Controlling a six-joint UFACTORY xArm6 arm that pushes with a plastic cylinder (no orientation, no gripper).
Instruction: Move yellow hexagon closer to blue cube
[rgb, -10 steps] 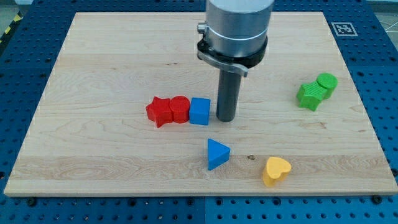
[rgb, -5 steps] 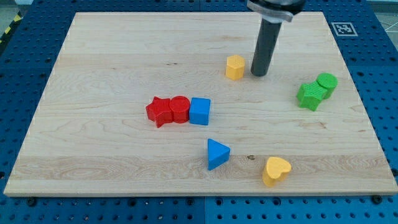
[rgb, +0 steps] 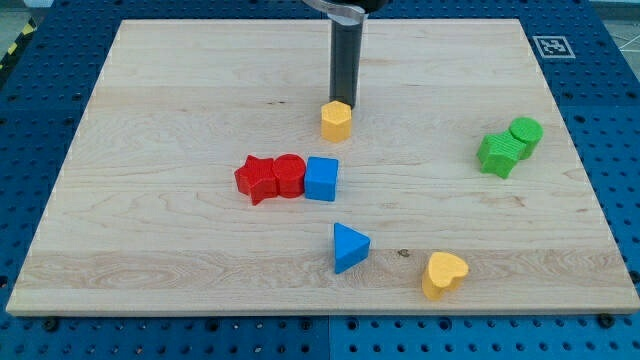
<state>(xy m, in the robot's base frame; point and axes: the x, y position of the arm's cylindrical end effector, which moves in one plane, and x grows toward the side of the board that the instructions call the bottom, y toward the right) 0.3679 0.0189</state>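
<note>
The yellow hexagon (rgb: 336, 121) sits on the wooden board above the middle. The blue cube (rgb: 321, 179) lies below it and slightly left, a short gap apart, touching a red cylinder (rgb: 289, 175) on its left. My tip (rgb: 345, 105) is right behind the hexagon, at its upper right edge, touching or almost touching it. The rod rises straight to the view's top.
A red star (rgb: 256, 179) adjoins the red cylinder on the left. A blue triangle (rgb: 349, 247) lies below the cube. A yellow heart (rgb: 443, 274) sits at the lower right. A green star (rgb: 498, 153) and a green cylinder (rgb: 525, 133) sit at the right.
The rod moved from beside the blue cube up to the hexagon's right, then left behind it. The yellow hexagon slid down and left, nearer the blue cube.
</note>
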